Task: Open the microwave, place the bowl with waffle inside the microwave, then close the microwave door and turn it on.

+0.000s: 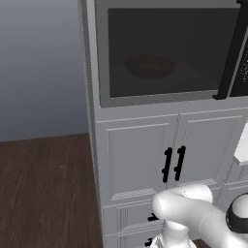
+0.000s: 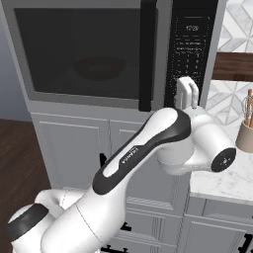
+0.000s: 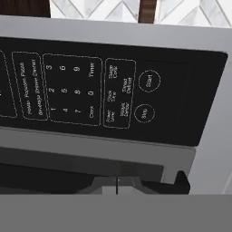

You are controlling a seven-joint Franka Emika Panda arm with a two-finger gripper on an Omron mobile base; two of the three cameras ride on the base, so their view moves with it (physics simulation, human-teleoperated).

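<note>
The microwave [image 1: 160,99] sits high in the grey cabinet column, and the microwave door [image 2: 89,96] is closed, its black bar handle [image 2: 147,54] upright. Through the dark glass I see the bowl with waffle [image 1: 150,67] resting inside, also dim at the bowl with waffle [image 2: 100,67]. My gripper [image 2: 184,85] is shut with nothing in it, right up against the lower part of the black control strip [image 2: 191,44]. In the hand view the closed fingertips [image 3: 117,183] sit below the keypad; the round Start button [image 3: 148,81] and Stop button [image 3: 144,113] lie ahead.
Grey panelled cabinet doors with short black handles [image 1: 173,163] stand under the microwave. A marble counter [image 2: 225,183] with a utensil holder [image 2: 245,131] lies to the right. Dark wood floor [image 1: 43,189] stretches to the left.
</note>
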